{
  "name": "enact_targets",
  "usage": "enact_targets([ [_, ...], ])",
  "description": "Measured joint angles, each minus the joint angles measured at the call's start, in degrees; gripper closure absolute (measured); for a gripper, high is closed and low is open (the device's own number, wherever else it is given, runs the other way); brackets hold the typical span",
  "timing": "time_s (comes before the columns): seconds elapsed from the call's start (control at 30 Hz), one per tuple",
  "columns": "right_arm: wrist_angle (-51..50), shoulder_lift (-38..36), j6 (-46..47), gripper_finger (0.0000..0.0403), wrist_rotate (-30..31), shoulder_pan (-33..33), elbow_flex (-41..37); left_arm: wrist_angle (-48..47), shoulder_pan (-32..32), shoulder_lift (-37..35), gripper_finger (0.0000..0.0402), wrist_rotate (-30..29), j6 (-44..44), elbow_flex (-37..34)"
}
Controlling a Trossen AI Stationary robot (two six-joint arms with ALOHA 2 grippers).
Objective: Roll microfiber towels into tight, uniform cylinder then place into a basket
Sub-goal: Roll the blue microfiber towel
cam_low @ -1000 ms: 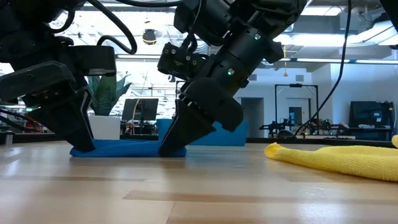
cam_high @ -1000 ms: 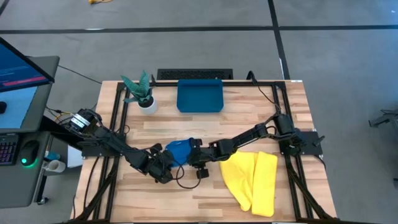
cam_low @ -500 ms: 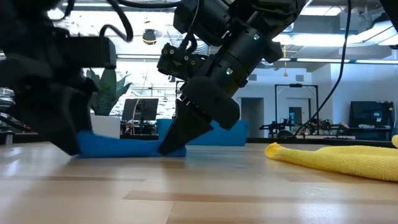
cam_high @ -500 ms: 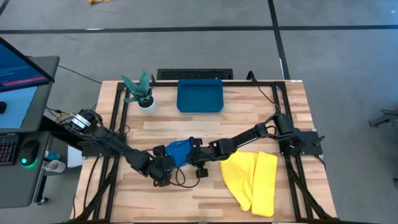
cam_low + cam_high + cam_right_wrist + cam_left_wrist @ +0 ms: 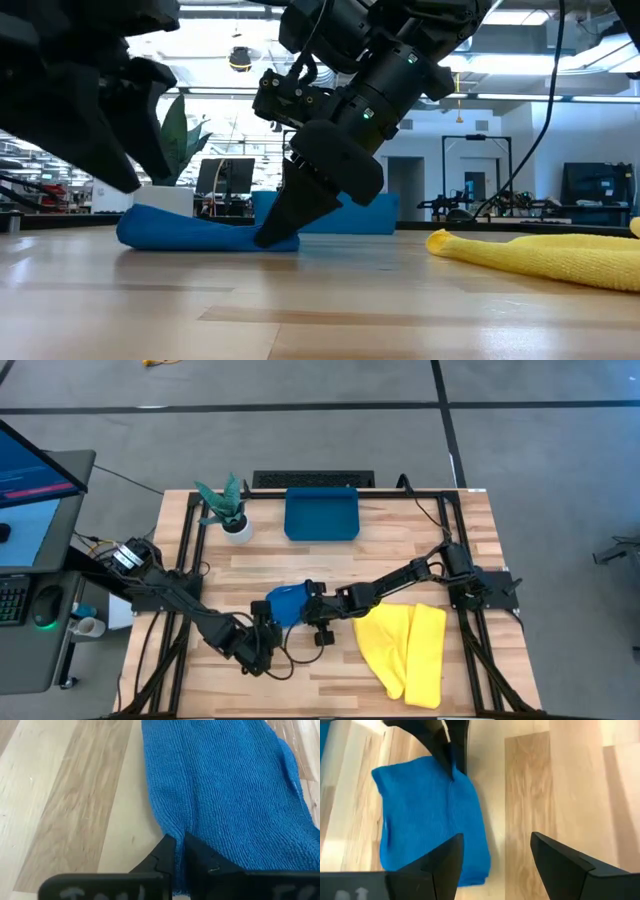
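The blue towel (image 5: 230, 795) is soft cloth with a fine looped, ribbed pile, matt all over; the yellow towel (image 5: 545, 255) shows the same fuzzy, matt weave. The worktop (image 5: 330, 680) is pale wood in planks, smooth with a light satin sheen. The basket (image 5: 321, 515) looks like smooth plastic, and the right end effector (image 5: 179, 851) has matt black fingers.

2 towels: 1 blue (image 5: 284, 601) pinched in right pincer (image 5: 303, 606), 1 yellow (image 5: 408, 646) well off to its side. 1 teal basket (image 5: 321, 515) beyond. 1 plant pot (image 5: 237, 525) (white). 2 arms, 2 pincers; left pincer (image 5: 262, 651) near blue towel.
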Motion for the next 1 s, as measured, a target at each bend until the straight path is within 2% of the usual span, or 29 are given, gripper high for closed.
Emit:
enact_targets([
  [0.17, -0.06, 0.0, 0.02, 0.0355, -0.03, 0.0, 0.0, 3.36, 1.3, 2.71, 0.0177, 0.46, 2.07, -1.72],
  [0.5, -0.14, 0.0, 0.04, 0.0355, -0.29, 0.01, 0.0, 1.6, 5.01, 6.69, 0.0177, 2.91, -3.67, -1.51],
  [0.83, -1.5, -0.24, -0.25, 0.0355, -5.8, -0.04, 0.02, -2.24, 5.78, 7.21, 0.0178, 1.41, -6.63, -1.44],
  [1.0, -1.9, -0.24, -0.04, 0.0355, -8.35, 0.0, 0.0, -3.48, 6.77, 7.26, 0.021, 1.56, -6.19, -1.49],
])
